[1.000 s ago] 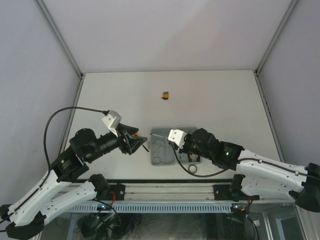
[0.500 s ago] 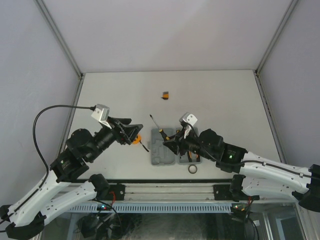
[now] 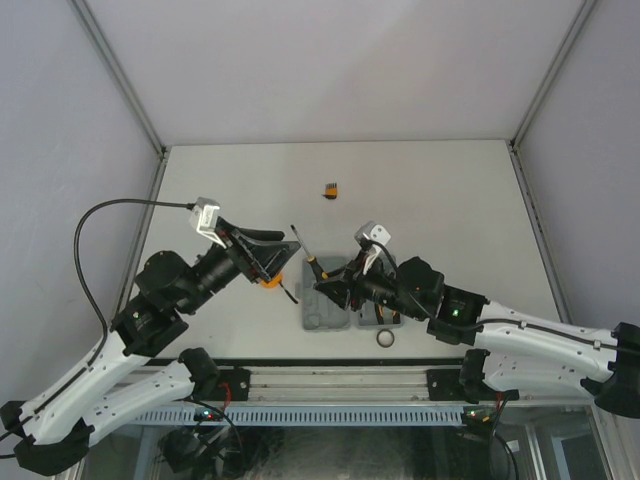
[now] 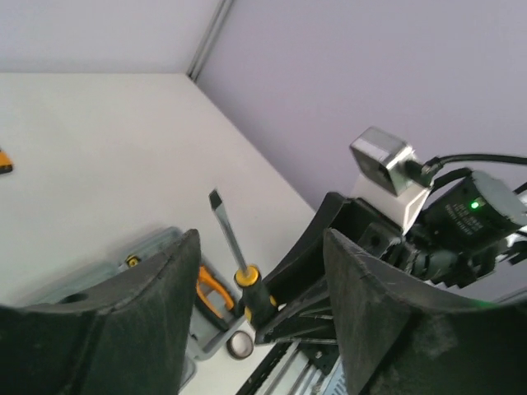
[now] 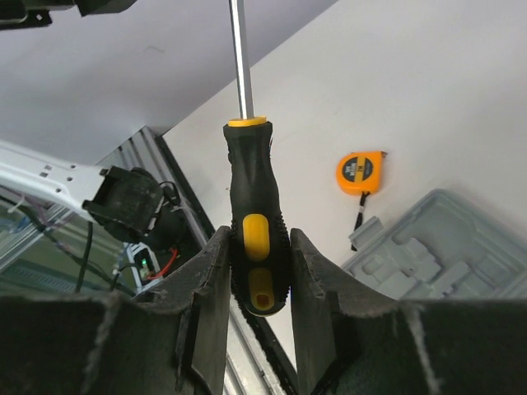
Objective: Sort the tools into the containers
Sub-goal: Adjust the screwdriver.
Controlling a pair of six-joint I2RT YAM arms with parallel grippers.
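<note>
My right gripper [image 3: 333, 283] is shut on the handle of a black-and-yellow screwdriver [image 3: 312, 262] and holds it above the left part of the open grey case [image 3: 325, 315], shaft pointing up and away. The right wrist view shows the handle [image 5: 256, 206] clamped between the fingers [image 5: 210, 280]. My left gripper [image 3: 275, 255] is open and empty, in the air left of the screwdriver, above the round orange tape measure [image 3: 267, 281]. Orange-handled pliers [image 4: 212, 290] lie in the case. The black ring [image 3: 386, 339] lies in front of the case. The tiny orange-black block [image 3: 329, 189] sits far back.
The tape measure [image 5: 361, 173] lies on the table just left of the case [image 5: 436, 255], its black strap reaching the case's corner. The metal rail [image 3: 330, 385] runs along the table's near edge. Grey walls close the back and both sides.
My right gripper has risen from the case with the screwdriver and shifted left. My left gripper has risen a little and now points toward the screwdriver.
</note>
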